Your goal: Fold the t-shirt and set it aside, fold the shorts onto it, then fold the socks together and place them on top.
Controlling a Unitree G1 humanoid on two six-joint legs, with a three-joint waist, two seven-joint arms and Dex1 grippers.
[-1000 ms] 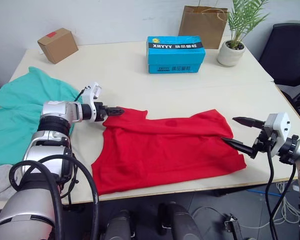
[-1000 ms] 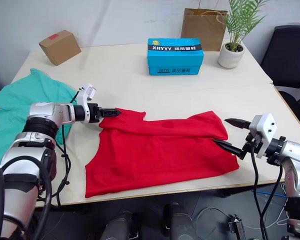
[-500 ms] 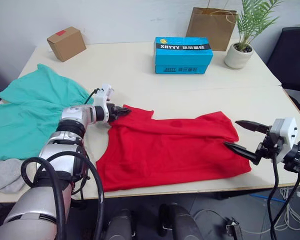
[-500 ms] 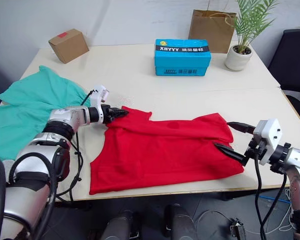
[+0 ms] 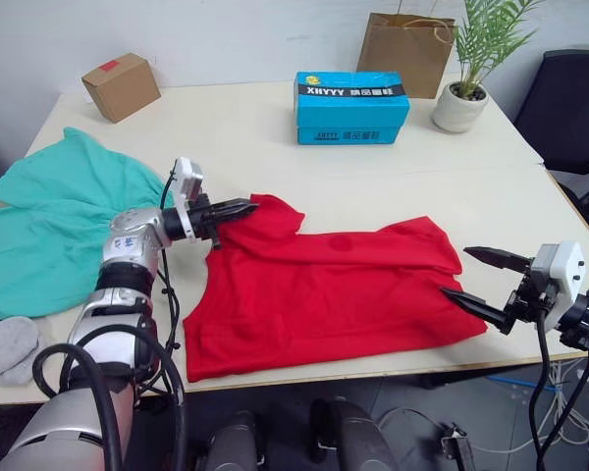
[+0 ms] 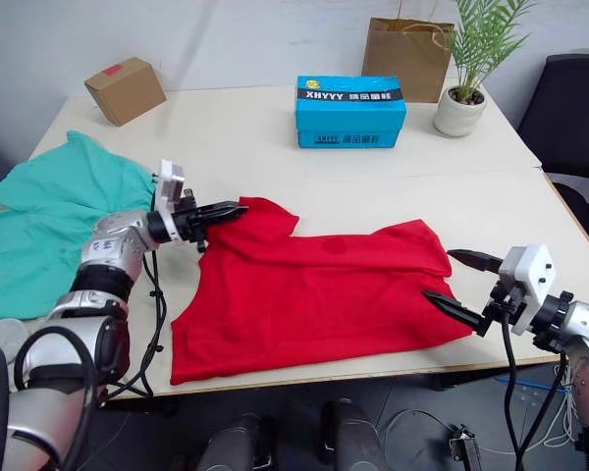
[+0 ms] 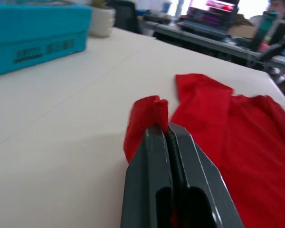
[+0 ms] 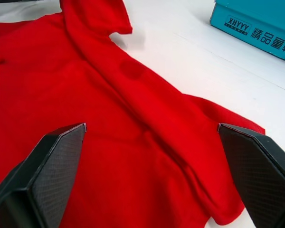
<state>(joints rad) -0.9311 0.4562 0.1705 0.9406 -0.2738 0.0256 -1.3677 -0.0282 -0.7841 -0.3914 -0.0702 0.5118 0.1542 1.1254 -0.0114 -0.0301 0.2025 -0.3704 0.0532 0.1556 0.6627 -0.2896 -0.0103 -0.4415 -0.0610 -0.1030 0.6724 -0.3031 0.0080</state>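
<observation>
Your left end effector (image 5: 238, 208) is clamped shut on a pinch of the t-shirt (image 5: 334, 289), at the far left corner of the cloth, which is lifted a little off the table (image 5: 275, 147). Your right end effector (image 5: 479, 280) stands wide open at the shirt's right edge, gripping nothing. I'd keep the right one open and still while the left folds its corner in toward the near side, so the fold lands square; keep the cloth low to avoid dragging.

The shirt lies spread across the table's near middle. The shorts (image 5: 49, 221) lie just left of it and the socks (image 5: 5, 348) at the near left edge; don't sweep into them. The blue box (image 5: 351, 106), cardboard box (image 5: 120, 86), paper bag (image 5: 404, 51) and potted plant (image 5: 463, 88) stand well apart at the far side.
</observation>
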